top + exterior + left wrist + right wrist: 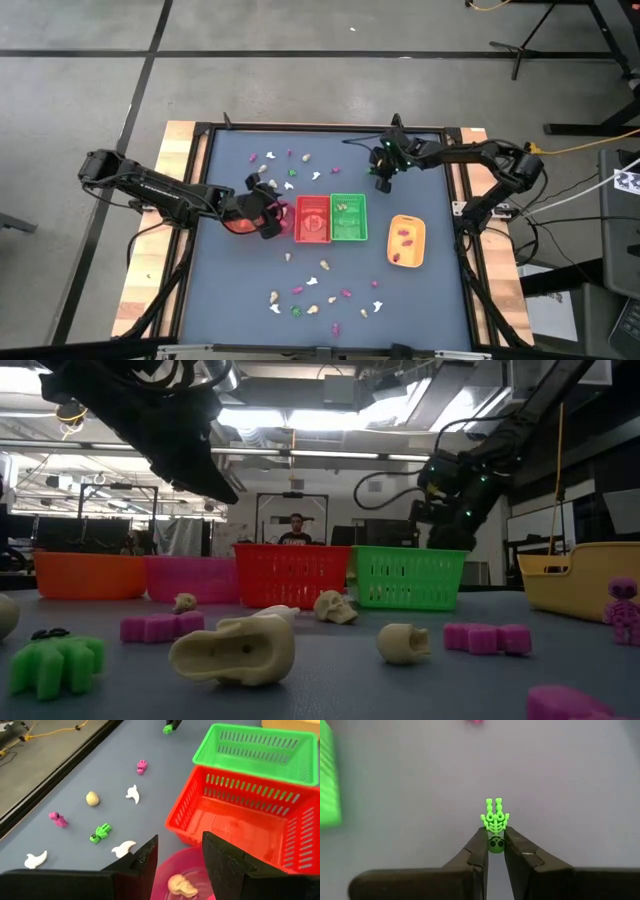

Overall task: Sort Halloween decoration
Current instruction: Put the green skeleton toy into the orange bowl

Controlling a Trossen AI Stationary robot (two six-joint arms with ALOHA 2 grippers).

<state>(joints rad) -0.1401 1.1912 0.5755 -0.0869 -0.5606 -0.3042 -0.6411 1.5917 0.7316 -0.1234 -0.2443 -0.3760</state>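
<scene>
Right gripper [495,847]: clenched on the green skeleton [494,822] by its skull, held beyond the green basket [348,218].
Left gripper [180,857]: jaws apart, empty, above the pink bowl [192,862] holding a cream skull [181,885].
Step advice: carry the skeleton level to the green basket; release only once inside its rim.
Writing: none legible.

Overhead looks down, low looks level; both share red basket [312,218]

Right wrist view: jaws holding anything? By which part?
Yes. The right gripper pinches a green skeleton trinket by its skull end; the ribs and limbs stick out past the jaws. The left gripper holds nothing.
</scene>
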